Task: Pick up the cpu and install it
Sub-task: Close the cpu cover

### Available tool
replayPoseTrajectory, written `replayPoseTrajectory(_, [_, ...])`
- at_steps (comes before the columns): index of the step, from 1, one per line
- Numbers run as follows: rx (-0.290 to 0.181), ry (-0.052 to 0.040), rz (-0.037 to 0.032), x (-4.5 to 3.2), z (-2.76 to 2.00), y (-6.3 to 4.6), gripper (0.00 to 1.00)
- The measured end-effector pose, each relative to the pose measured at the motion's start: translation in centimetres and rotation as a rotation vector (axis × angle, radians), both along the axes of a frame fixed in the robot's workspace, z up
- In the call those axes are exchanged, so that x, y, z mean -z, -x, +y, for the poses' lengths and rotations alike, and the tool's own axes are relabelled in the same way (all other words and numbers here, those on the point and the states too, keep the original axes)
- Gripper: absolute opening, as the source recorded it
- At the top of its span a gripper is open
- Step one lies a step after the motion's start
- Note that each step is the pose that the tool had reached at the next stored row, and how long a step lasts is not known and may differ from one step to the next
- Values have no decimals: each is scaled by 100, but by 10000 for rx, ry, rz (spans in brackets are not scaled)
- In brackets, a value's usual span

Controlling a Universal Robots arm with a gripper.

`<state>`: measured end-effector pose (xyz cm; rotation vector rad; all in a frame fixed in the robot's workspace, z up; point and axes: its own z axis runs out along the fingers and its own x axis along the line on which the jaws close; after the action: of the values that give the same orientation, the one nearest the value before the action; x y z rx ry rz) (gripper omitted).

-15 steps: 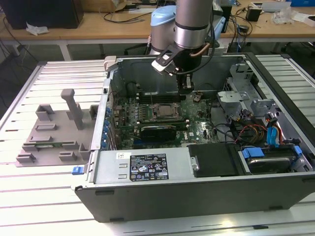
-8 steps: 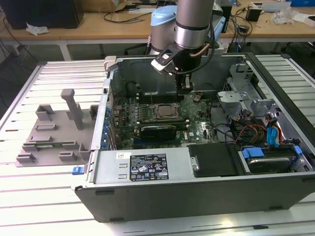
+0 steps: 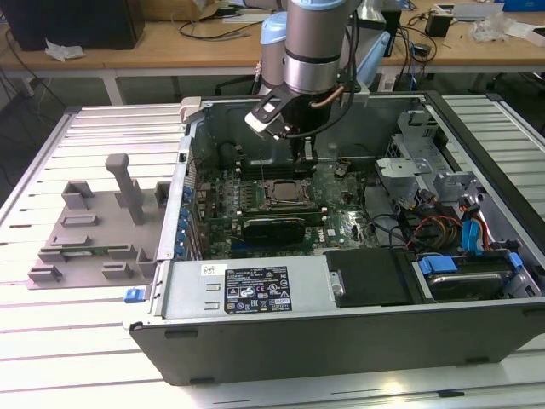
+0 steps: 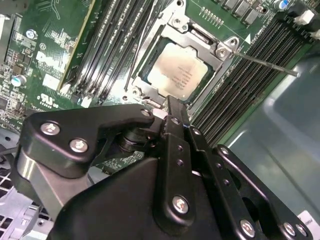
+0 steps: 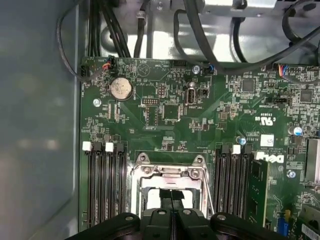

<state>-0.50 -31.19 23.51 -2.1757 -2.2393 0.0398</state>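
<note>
While the cpu sits socketed, hand pinched together above, computer case on slatted table, desks behind.

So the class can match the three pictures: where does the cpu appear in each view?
Exterior view: the cpu lies mid-motherboard, inside the open case.
Second wrist view: a silver square just beyond the end effector.
First wrist view: a pale patch partly behind the end effector.
Shared landmark: the metal socket frame around it.
</note>
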Motion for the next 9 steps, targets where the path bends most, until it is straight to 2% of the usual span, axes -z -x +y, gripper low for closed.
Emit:
replayPoseTrajectory(2, [0, 1, -24, 8, 0, 28, 11])
replayPoseTrajectory(4, [0, 1, -76, 28, -2, 95, 11])
replayPoseTrajectory(9, [-91, 1, -84, 32, -4, 107, 11])
